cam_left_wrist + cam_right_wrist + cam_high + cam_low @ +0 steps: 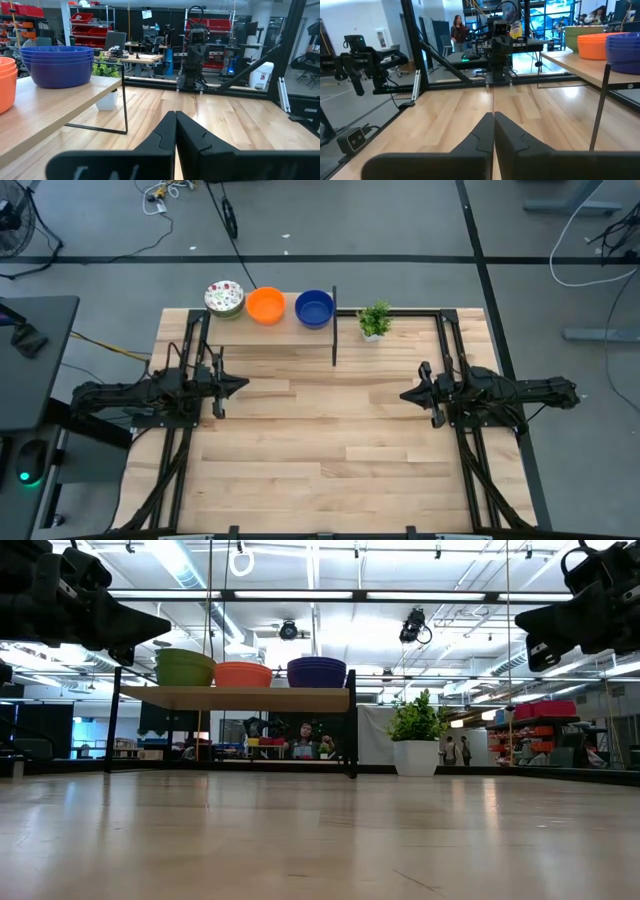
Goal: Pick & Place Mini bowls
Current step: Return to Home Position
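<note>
I am watching the left pincer (240, 384) and right pincer (405, 395) hanging clenched and empty near the counter's (320, 450) side edges, its middle lying open, with three mini-bowl stacks, the white stack (224, 298), orange stack (266, 305) and blue stack (314, 308), sitting on the far-edge shelf (285, 332).

bowls: one white stack (224, 298), one orange stack (265, 305), one blue stack (314, 308); one plant (375, 320)

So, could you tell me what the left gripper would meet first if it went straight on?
Probably the right gripper, facing the left gripper across the table; nothing lies between them. The shelf with the stacked bowls sits off that line.
</note>
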